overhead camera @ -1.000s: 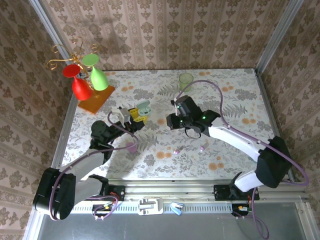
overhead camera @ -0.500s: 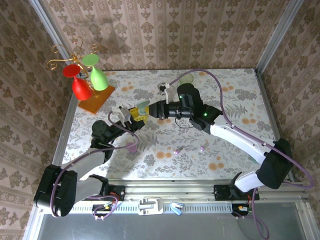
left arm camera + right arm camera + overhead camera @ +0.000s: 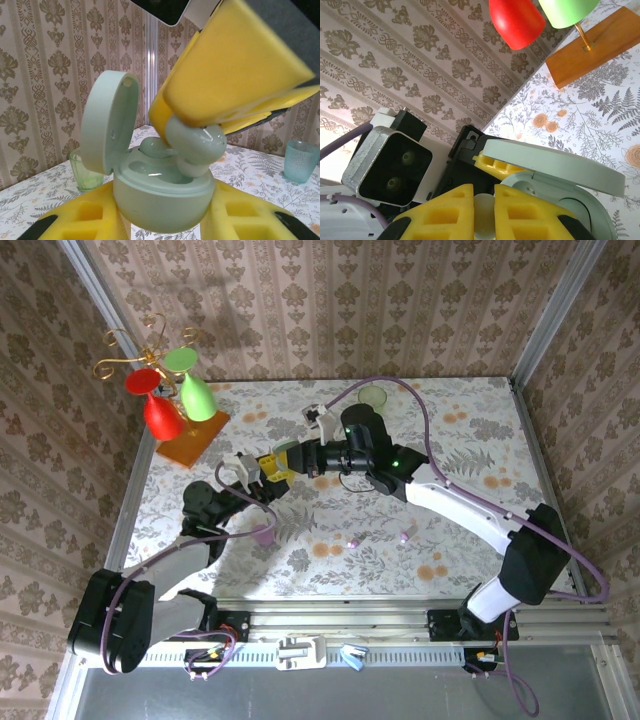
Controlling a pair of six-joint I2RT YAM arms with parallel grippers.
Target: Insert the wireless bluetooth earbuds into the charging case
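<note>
Over the last second my right arm [image 3: 460, 510] had swung across the tabletop [image 3: 480, 440] from its middle toward the left arm, which had barely stirred. That brought the right gripper [image 3: 300, 456], turned on its side, right up against the left gripper [image 3: 270, 468].

The left gripper was clamped on the body of the mint-green charging case [image 3: 160, 200]. It seemed to hold the case clear of the tabletop, with the lid [image 3: 105, 120] hinged open on the side away from the right gripper. The right gripper was pinched shut on a mint-green earbud [image 3: 192, 142]. The earbud sat at the mouth of the case and touched the rim of its well, but I judged it not yet seated. A rounded mint form lay in the well beside it, and I could not tell whether it was a seated bud or moulding. I read the job as at the insertion itself, with a short push and a release left for this bud.

Room was tightest at the case, where the open lid stood just beyond the earbud, so an overshoot would strike it. Further past the left gripper stood the wine-glass stand [image 3: 175, 405], close to the wallpapered wall [image 3: 300, 310]. A green cup [image 3: 372, 397] sat near the far side of the right gripper's wrist. Behind the right gripper, toward the arm bases, the tabletop lay open. On it were a teal cup under the right arm, a tiny pinkish-purple earbud [image 3: 352, 542] and a second pinkish-purple earbud [image 3: 404, 536], all well apart from the grippers.
</note>
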